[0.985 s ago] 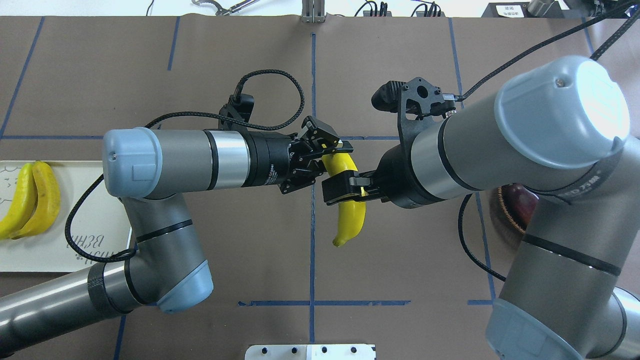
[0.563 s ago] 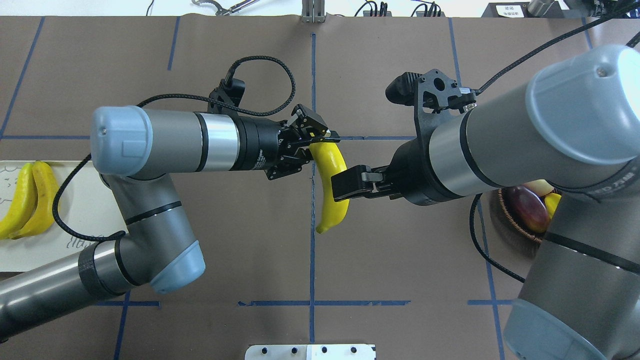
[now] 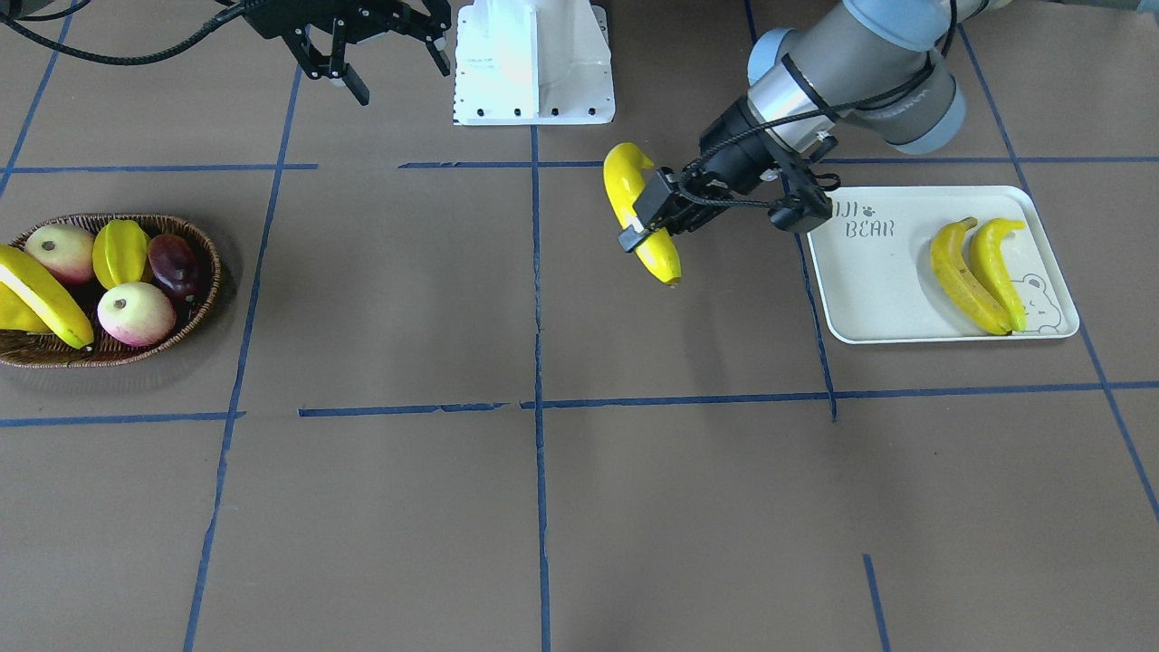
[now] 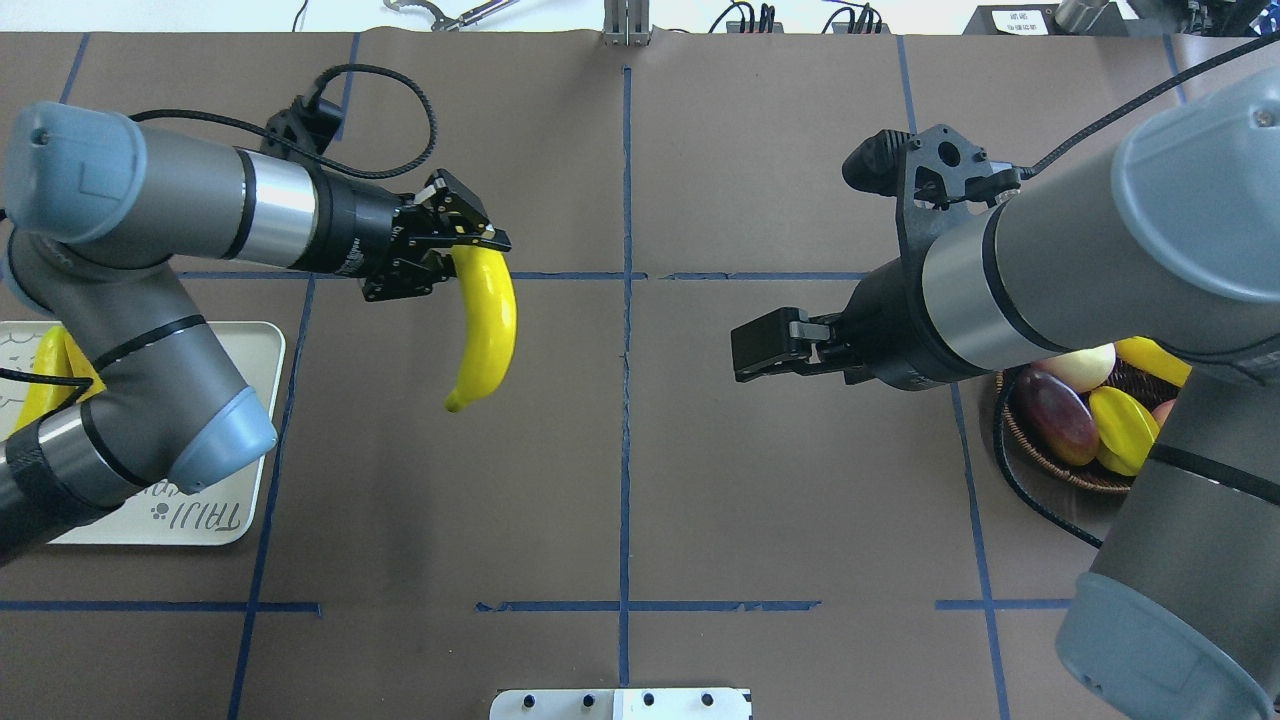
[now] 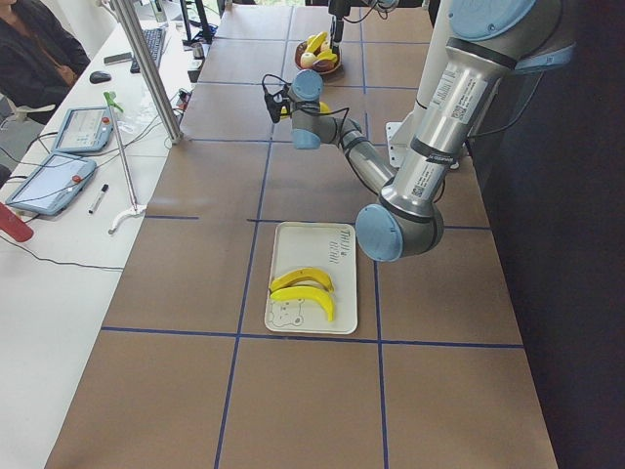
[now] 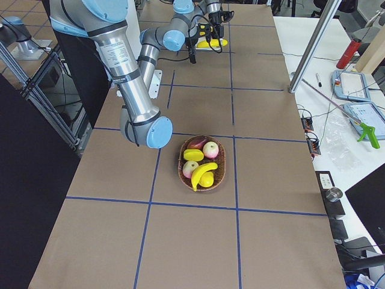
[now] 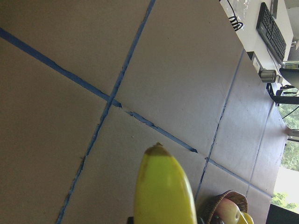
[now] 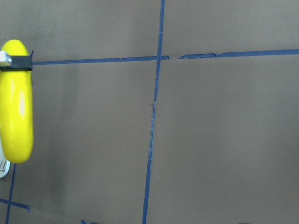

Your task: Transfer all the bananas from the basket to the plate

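The left gripper (image 4: 480, 243) fingers are clenched on one end of a long curved bright-yellow banana (image 4: 487, 320). They hang it clear of the brown bench (image 4: 800, 520), left of centre overhead. This is presumably for carrying to the nearby flat white rimmed plate (image 4: 258, 352), which holds two bananas (image 3: 982, 267). The right gripper (image 3: 398, 72), fingers spread and empty, hovers toward the oval wicker basket (image 3: 204, 249), where one banana (image 3: 41, 299) lies.

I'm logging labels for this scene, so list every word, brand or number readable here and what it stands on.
"TAIJI": on the plate, upside down in the overhead view.
"BEAR": on the plate, below it, in the front-facing view, where the left wrist camera hides "TA".
Print on the left arm's wrist: too small to read.
The banana in the left hand bears none.
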Robot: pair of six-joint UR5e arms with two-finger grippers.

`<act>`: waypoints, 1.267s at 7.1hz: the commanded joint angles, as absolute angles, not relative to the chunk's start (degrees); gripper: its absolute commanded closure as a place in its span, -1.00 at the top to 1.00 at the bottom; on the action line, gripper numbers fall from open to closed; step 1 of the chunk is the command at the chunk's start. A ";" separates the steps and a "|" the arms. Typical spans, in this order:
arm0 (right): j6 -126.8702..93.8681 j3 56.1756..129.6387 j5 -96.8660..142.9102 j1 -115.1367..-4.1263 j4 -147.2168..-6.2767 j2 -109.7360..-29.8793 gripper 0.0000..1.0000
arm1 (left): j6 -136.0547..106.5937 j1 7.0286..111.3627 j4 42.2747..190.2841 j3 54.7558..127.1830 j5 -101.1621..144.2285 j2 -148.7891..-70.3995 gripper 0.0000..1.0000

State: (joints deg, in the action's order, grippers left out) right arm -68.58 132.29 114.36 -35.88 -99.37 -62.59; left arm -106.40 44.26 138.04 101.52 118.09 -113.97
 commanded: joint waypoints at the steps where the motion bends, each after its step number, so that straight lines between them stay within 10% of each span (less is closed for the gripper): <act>1: -68.55 132.62 114.35 -36.30 -99.49 -64.25 1.00 | -96.65 47.89 130.92 105.61 118.21 -106.48 -1.00; 4: -68.47 132.28 114.26 -36.30 -99.49 -65.56 1.00 | -81.05 49.22 125.77 111.27 117.86 -90.03 -1.00; 9: -67.85 132.28 114.35 -37.09 -99.58 -66.97 1.00 | -78.33 48.43 118.83 105.05 111.21 -87.28 -1.00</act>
